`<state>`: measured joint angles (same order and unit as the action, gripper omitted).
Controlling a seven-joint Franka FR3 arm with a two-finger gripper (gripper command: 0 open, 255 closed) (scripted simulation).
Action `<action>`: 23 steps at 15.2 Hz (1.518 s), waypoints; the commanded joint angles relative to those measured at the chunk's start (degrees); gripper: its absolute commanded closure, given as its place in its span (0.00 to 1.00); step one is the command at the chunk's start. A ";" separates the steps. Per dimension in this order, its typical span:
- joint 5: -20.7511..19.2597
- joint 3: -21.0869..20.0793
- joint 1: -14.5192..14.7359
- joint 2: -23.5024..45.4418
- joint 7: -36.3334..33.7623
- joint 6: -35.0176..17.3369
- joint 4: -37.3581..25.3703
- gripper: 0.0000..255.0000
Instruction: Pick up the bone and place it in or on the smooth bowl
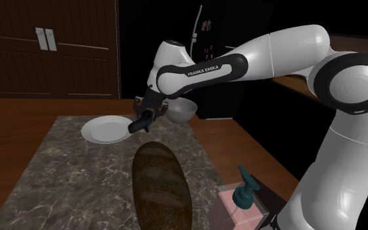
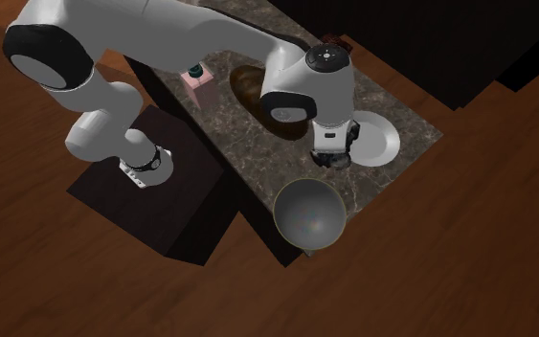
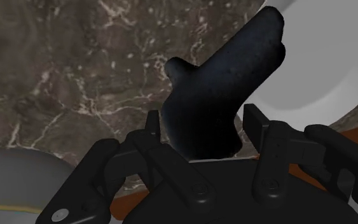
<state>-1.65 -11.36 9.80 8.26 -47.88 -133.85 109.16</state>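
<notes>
The tool [image 3: 203, 127] has its 2 fingers clamped on the dark bone [image 3: 225, 89], which juts out over the marble worktop [image 1: 58, 176]. The bone sits between the white plate [image 1: 105, 129] and the smooth grey bowl [image 1: 181, 111].

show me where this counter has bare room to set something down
The widest bare patch of counter lies on the shoulder view's left of the loaf, nearer the camera than the plate. The far end is crowded: plate, bowl and the gripper holding the bone sit close together.
</notes>
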 commanded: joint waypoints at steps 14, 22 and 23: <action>0.76 -0.12 -0.10 -2.55 0.44 11.07 -8.58 1.00; 0.81 -0.16 -0.06 -2.69 0.46 17.19 -14.57 1.00; 0.80 -0.17 -0.05 -2.64 0.46 17.98 -15.39 1.00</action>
<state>-0.82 -11.49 9.71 5.59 -47.35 -116.64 94.56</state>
